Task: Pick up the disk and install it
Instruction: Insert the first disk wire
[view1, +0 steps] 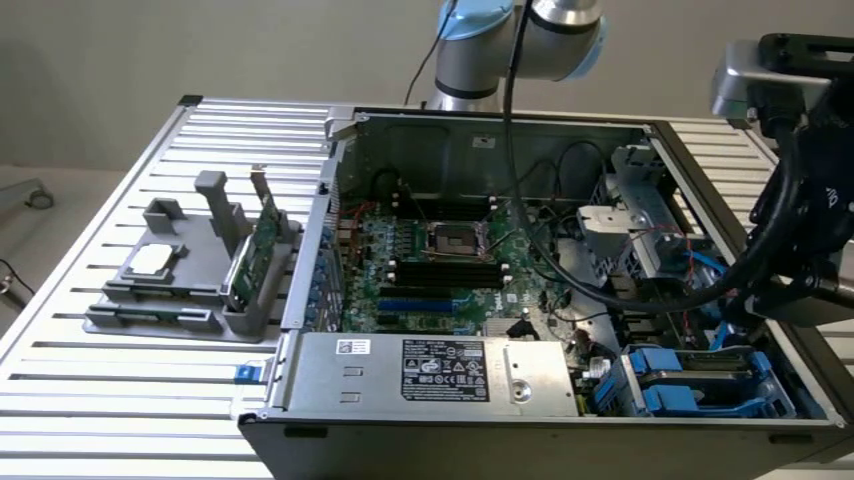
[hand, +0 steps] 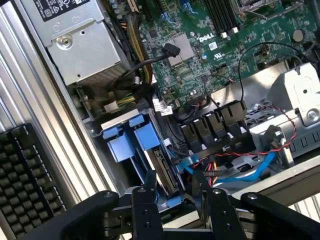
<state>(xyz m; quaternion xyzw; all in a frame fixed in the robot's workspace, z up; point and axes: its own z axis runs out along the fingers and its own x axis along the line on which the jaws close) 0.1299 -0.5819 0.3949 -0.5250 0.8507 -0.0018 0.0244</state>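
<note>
Fingers (hand: 144, 205) of the gripper (hand: 177, 197) are standing apart in the wrist view, released and clamping nothing. They are hanging over the corner of the computer case (view1: 534, 452) where the drive cage (view1: 703, 352) is sitting. The disk (hand: 164, 167) is resting inside that cage on its edge, showing its thin side and a strip of circuit board. Its blue bracket (hand: 131, 139) is sticking out at the end nearer the power supply (hand: 82, 50). The disk's other end is lying in line with the gap between the fingers; whether either finger is touching it I cannot tell. Just beside the cage, a flat blue cable (hand: 240, 167) and a bundle of red, yellow and black wires (hand: 212, 175) are trailing across the case floor.

In the exterior view the case is lying open on the slatted table (view1: 134, 400). It is holding the motherboard (view1: 427, 270) across its floor, the power supply along its near wall, and the drive cage in the near corner at the exterior view's right. The arm (view1: 521, 40) is rising behind the case, and its black wrist assembly (view1: 801, 200) is hanging over the case wall above the cage.

Close beside the case, at the exterior view's left, a grey holder (view1: 174, 322) is sitting on the table. It is carrying a small square silver chip (view1: 151, 260) lying flat in a pocket and a green circuit card (view1: 254, 265) standing upright in a slot.
</note>
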